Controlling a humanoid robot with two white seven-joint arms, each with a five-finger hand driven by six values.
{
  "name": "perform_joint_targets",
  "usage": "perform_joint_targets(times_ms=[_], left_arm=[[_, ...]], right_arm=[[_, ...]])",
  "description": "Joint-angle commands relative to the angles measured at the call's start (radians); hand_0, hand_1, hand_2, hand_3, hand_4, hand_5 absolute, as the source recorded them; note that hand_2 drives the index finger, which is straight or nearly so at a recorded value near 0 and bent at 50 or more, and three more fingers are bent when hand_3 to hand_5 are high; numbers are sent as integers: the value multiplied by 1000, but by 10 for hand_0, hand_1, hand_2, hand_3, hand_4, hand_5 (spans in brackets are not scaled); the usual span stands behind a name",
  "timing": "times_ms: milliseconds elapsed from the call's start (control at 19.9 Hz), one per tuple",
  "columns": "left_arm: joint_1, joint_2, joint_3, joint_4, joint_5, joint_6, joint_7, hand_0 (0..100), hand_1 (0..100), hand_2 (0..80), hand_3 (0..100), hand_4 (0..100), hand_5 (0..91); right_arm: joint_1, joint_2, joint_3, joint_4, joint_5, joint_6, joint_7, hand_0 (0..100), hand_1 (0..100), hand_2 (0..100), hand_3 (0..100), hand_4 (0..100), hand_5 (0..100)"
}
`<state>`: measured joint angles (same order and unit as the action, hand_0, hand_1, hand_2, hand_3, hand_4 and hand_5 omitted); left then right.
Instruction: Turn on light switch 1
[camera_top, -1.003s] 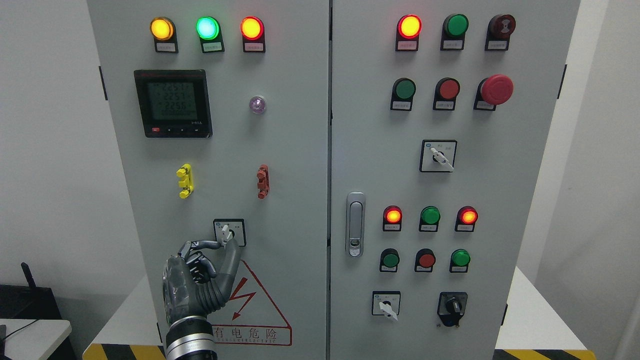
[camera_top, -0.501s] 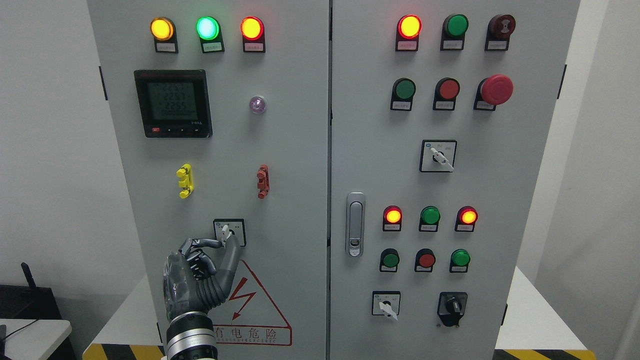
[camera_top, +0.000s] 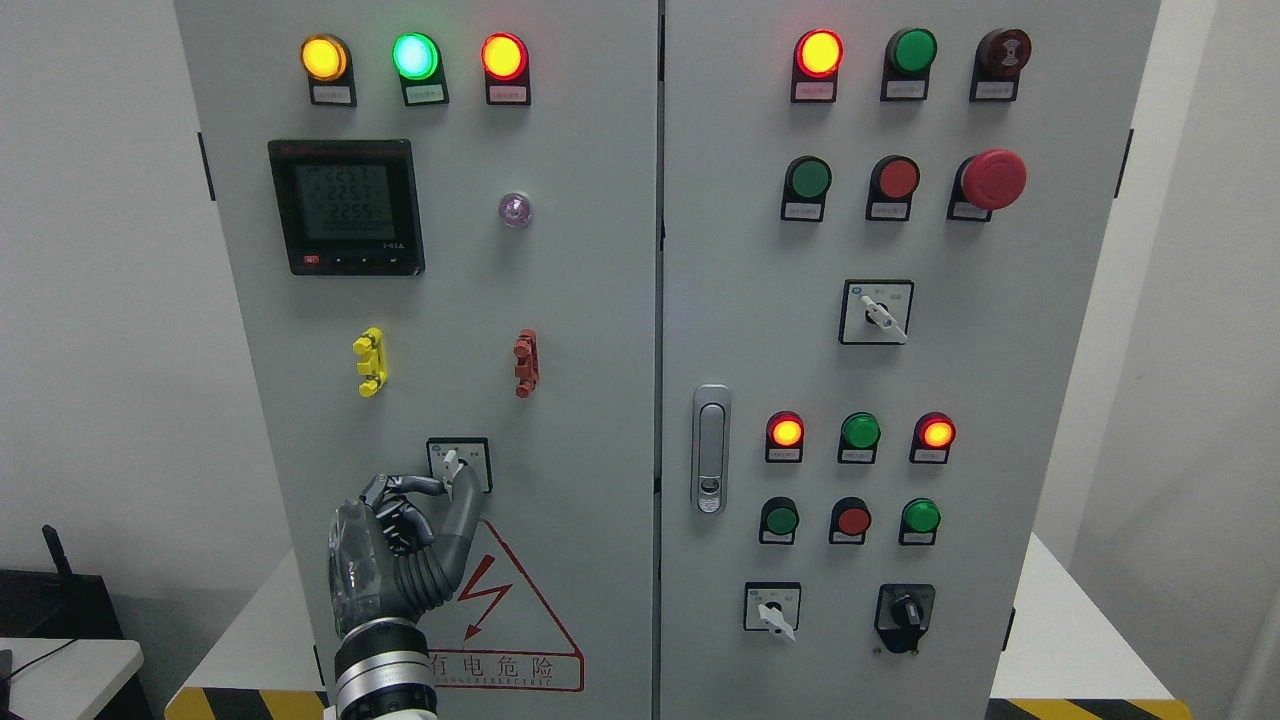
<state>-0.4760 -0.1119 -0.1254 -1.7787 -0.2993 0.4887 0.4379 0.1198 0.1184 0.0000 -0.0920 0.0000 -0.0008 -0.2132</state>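
The rotary switch (camera_top: 459, 464) that the task seems to concern sits low on the left door of the grey control cabinet (camera_top: 560, 300), below the yellow clip (camera_top: 370, 361) and the red clip (camera_top: 525, 363) and just above the red-outlined warning triangle (camera_top: 500, 610). It is a small square plate with a dark border and a pale, stubby lever at its middle; the lever's long axis runs close to vertical, leaning slightly, with its tip pointing up. Tiny markings flank the lever, too small to read.

The left hand (camera_top: 400, 550) rises from the bottom edge, left of the middle, so the switch lies just above and a little right of its palm. Its fingers (camera_top: 462, 520) are narrowed into a pinch: one long finger stands up from below to the lever's lower end, and another reaches in from the left at about the same height. They appear to touch the lever or close on it, though how firmly they grip cannot be told from this view. The remaining fingers are curled into the palm.

The right hand is not in view, so the left hand is the only one placed for the turn. Judging by the lever's upright stance, the coming move is a twist about the switch's centre, and the fingers must keep the lever between them while the wrist rolls.
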Motion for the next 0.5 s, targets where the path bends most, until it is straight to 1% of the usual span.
perform_joint_targets(times_ms=[0,451], left_arm=[[-6,0,-3,1,0,11,-4,199,558,562,1000,1000,874],[-18,0,-2,1,0,34,-4,203,538,566,1000,1000,874]], right_arm=[[1,0,23,0,5,1,0,120,389,0,0,0,0],[0,0,23,0,5,1,0,120,389,0,0,0,0]])
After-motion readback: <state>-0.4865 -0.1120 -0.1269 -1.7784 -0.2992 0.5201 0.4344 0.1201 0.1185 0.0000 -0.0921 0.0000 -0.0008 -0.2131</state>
